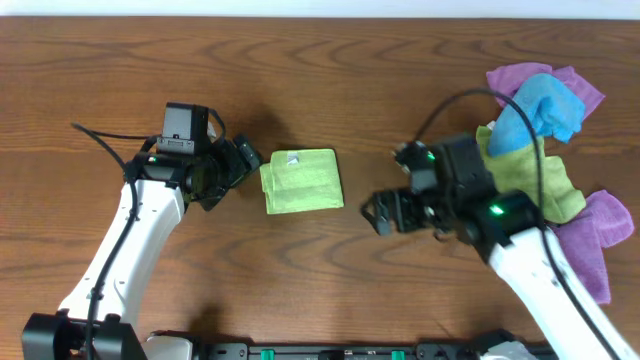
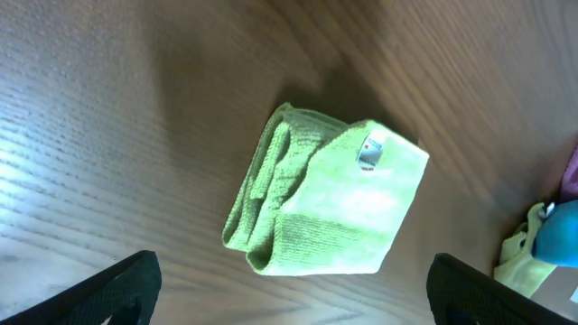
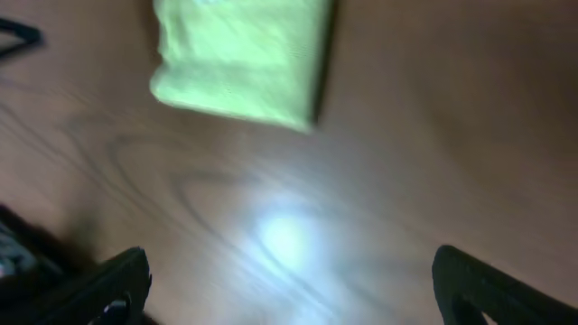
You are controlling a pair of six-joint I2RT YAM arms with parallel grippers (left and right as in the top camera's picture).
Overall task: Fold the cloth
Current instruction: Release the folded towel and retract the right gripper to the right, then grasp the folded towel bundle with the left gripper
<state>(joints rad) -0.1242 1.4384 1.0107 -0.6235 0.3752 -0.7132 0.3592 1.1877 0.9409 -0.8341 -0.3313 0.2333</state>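
Note:
A lime-green cloth [image 1: 302, 181] lies folded into a small square on the wooden table, a white tag on its top. It also shows in the left wrist view [image 2: 330, 208] and, blurred, in the right wrist view [image 3: 242, 59]. My left gripper [image 1: 245, 163] is open and empty just left of the cloth, apart from it; its fingertips frame the cloth's near edge. My right gripper [image 1: 380, 212] is open and empty to the right of the cloth, above bare wood [image 3: 289, 289].
A heap of loose cloths [image 1: 545, 150] in purple, blue and yellow-green lies at the right of the table, partly under my right arm. Its edge shows in the left wrist view [image 2: 551, 239].

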